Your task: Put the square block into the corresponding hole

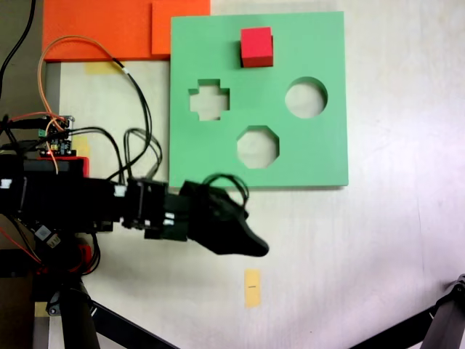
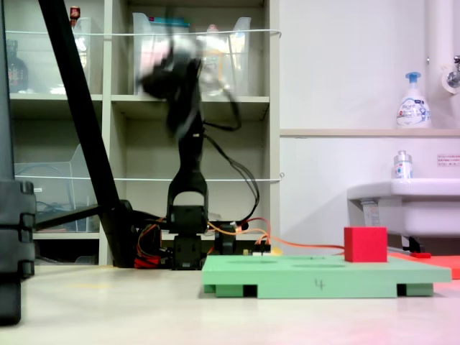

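Square block [image 1: 256,47] sits upright on the green foam board [image 1: 327,145] near its far edge in the first exterior view, well apart from the hand [image 1: 243,240], which hangs off the board's near edge, fingers' spread unreadable.

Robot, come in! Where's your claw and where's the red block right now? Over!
Gripper off the green board, raised high, jaws unclear. Red block sits on the board's far edge, standing proud. Nothing in the way. Over.
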Available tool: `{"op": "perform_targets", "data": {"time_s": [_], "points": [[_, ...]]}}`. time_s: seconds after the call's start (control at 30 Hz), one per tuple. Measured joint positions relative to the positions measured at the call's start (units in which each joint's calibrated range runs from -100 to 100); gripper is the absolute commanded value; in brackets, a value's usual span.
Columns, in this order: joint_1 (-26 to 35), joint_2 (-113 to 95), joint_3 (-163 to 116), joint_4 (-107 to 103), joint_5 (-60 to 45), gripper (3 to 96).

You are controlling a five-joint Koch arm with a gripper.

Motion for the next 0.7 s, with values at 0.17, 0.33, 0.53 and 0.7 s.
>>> {"op": "perform_targets", "data": {"time_s": [0.17, 0.33, 0.53, 0.7], "points": [[0.3, -20.9, -59.0, 74.6, -5.9, 51.7], [3.0, -24.9, -83.5, 83.3, -11.7, 49.7], [5.1, -25.3, -86.4, 68.5, -12.0, 50.1], [5.6, -25.6, -86.2, 60.7, -13.0, 49.7]]}}
